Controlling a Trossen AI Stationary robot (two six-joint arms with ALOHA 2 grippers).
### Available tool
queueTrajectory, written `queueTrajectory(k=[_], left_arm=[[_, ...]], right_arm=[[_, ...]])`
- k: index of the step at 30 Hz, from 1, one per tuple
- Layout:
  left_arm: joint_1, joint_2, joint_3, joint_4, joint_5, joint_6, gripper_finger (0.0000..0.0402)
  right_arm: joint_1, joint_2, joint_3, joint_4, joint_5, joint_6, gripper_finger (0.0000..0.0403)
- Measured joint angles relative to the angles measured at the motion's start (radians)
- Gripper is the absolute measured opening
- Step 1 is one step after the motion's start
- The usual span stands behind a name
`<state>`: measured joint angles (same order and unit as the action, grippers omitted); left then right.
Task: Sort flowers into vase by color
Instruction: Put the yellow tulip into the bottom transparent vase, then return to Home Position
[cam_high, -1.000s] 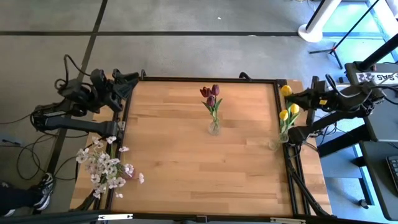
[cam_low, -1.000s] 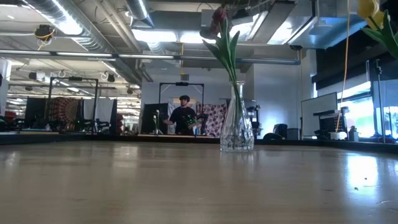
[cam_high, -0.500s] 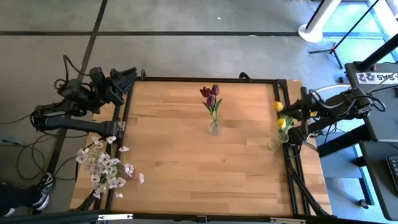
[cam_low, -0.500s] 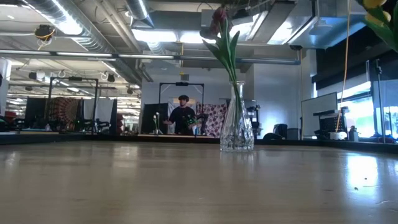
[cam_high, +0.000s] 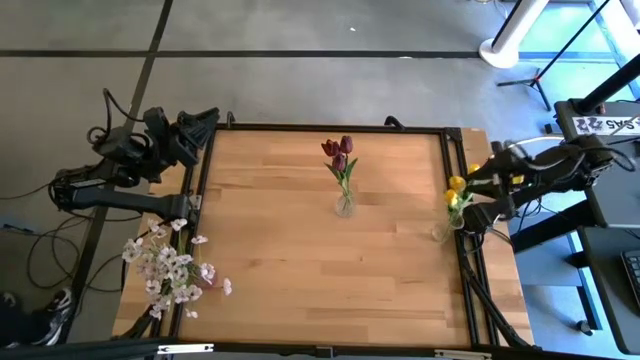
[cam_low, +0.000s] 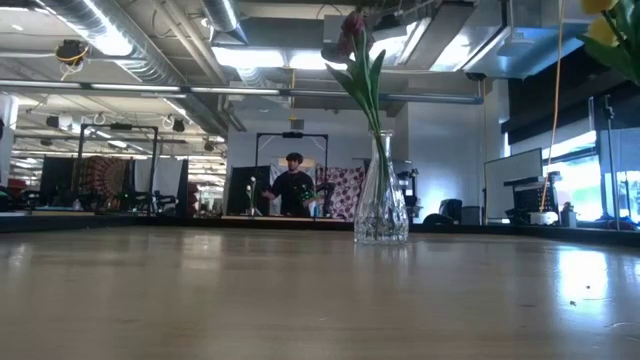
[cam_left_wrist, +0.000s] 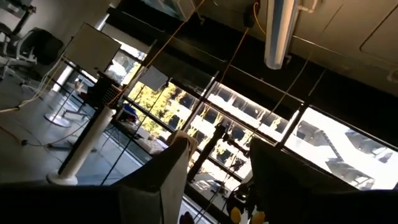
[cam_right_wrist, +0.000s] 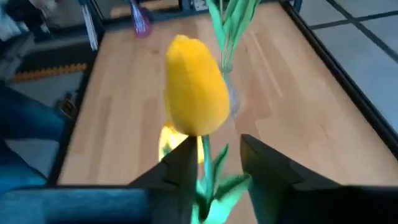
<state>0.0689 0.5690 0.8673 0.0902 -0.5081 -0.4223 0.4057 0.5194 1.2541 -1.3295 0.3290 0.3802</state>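
Hovering my right gripper (cam_right_wrist: 214, 168) over the table's (cam_high: 280, 250) right edge, fingers parted around a yellow tulip's (cam_right_wrist: 196, 87) stem, red tulips (cam_high: 338, 152) in the center vase (cam_high: 345, 204), white-pink sprigs (cam_high: 172, 265) front-left, left gripper (cam_left_wrist: 217, 168) open, idle.

counted two dark red tulips (cam_high: 338, 152) centre frame, three yellow tulips (cam_high: 455, 189) at right edge, one white-pink sprig bunch (cam_high: 170, 265) lower left, two glass vases (cam_high: 345, 205), two arms.

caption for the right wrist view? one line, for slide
Right claw with its fingers parted around the stem of a yellow tulip, over the wooden table.
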Motion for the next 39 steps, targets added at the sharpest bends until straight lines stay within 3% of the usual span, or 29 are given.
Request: queueTrajectory(k=[8, 12, 16, 19, 24, 28, 33, 39], left_arm=[[0.000, -0.003, 0.000, -0.033, -0.005, 0.015, 0.0169], [0.000, -0.002, 0.000, -0.037, -0.005, 0.068, 0.0169], [0.000, -0.002, 0.000, -0.036, -0.005, 0.066, 0.0169], [0.000, -0.002, 0.000, -0.034, -0.005, 0.065, 0.0169], [0.000, -0.002, 0.000, -0.021, 0.009, 0.005, 0.0169], [0.000, -0.002, 0.000, -0.111, 0.178, 0.108, 0.0169], [0.001, -0.003, -0.040, -0.124, 0.361, 0.126, 0.0169], [0.001, -0.002, -0.160, -0.070, 0.477, 0.147, 0.0169]], right_arm=[[0.000, 0.000, 0.121, -0.055, -0.097, 0.137, 0.0181], [0.000, 0.000, 0.147, -0.060, -0.094, 0.168, 0.0187], [0.000, 0.000, 0.117, -0.178, -0.111, 0.270, 0.0188], [0.000, 0.004, 0.103, -0.188, -0.176, 0.351, 0.0188], [0.000, 0.003, 0.122, 0.084, -0.240, 0.258, 0.0188], [0.000, 0.001, 0.087, 0.301, -0.230, 0.094, 0.0186], [0.000, 0.003, -0.107, 0.618, -0.316, 0.009, 0.0160], [0.001, 0.028, -0.328, 1.078, -0.402, -0.008, 0.0100]])
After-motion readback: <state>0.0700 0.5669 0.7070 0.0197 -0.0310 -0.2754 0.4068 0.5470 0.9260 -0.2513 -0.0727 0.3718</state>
